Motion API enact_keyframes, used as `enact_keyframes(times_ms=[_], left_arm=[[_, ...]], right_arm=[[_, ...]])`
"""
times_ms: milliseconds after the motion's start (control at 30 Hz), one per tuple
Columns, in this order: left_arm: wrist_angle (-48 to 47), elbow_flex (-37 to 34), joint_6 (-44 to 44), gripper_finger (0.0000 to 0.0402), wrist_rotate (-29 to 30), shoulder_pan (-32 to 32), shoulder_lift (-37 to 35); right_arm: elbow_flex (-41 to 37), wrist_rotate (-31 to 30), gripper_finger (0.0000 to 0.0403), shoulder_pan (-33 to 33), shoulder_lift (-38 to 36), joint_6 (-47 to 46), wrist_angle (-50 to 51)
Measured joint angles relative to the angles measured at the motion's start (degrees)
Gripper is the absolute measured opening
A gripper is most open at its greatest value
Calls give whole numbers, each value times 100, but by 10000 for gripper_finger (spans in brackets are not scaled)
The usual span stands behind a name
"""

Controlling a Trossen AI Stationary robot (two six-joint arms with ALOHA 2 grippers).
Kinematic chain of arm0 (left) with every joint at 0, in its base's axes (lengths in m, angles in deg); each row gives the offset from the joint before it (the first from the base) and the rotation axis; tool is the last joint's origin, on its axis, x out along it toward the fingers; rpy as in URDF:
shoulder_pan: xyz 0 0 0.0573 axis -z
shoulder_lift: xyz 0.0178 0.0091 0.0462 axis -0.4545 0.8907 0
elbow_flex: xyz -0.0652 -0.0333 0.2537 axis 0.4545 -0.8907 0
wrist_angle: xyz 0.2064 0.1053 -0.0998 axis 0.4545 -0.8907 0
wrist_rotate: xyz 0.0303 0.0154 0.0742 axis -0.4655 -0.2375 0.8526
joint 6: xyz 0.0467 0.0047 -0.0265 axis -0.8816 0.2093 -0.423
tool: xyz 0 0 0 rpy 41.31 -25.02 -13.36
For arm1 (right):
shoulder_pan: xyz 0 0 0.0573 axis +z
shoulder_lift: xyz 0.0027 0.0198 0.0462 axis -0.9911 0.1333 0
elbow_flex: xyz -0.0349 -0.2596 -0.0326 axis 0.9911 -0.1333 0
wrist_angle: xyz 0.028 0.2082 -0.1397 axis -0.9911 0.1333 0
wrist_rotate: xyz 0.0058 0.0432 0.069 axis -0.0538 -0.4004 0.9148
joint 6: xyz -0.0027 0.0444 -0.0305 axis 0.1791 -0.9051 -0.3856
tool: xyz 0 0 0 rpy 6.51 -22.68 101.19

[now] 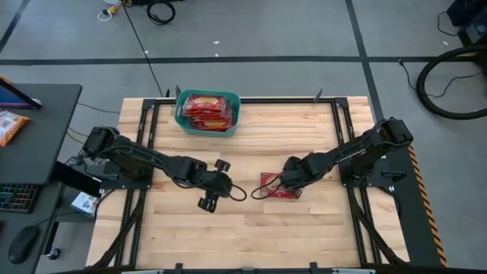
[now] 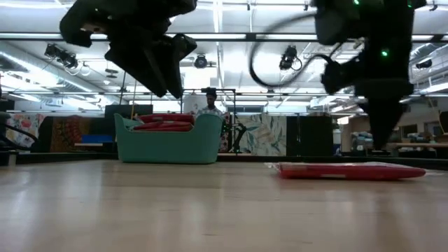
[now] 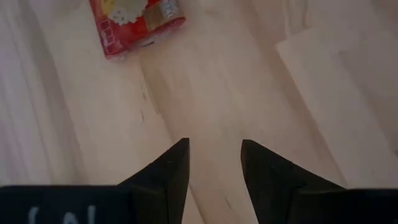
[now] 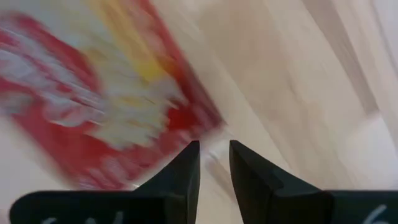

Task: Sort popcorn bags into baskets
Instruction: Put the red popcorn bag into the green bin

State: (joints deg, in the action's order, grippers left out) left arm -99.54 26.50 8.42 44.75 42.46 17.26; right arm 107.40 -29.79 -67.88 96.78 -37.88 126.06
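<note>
Partly under right gripper [image 1: 287,183]: blurred popcorn bag [image 1: 275,186].

The popcorn bag [image 4: 106,106] is blurred in the right wrist view, its label unreadable.

1. A teal-blue basket [image 1: 183,118] with rounded corners and a rolled rim stands upright at the table's far edge, left of centre; red popcorn bags [image 1: 207,110] with cream label panels lie piled flat inside, rising just above the rim.
2. One red popcorn bag [image 1: 268,183] lies flat on the wood near the table's middle, well apart from the basket.
</note>
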Motion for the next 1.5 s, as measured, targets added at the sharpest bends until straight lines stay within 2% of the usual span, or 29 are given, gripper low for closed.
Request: enact_keyframes(times_ms=[100,200,367,533,600,767,900,1167,1500], left_arm=[[-5,0,51,161,140,28,77],[12,0,186,176,151,27,79],[-17,0,196,189,149,26,77],[60,0,206,188,149,27,77],[114,0,310,188,121,68,77],[403,-1,701,190,35,297,234],[793,2,1007,201,70,548,532],[1614,-3,1405,225,1120,988,1165],[2822,11,1542,227,1351,1015,1781]], right_arm=[[-258,0,91,10,8,-280,110],[-514,109,91,4,26,-362,-197],[-736,206,91,4,38,67,-1700],[-736,441,91,10,38,1030,-3617],[-657,479,91,10,38,1254,-3825],[-525,303,91,10,36,1281,-3598],[-519,6,91,10,34,940,-3044],[-518,-658,91,142,34,59,-1865],[-512,-809,91,310,31,-133,-1807]])
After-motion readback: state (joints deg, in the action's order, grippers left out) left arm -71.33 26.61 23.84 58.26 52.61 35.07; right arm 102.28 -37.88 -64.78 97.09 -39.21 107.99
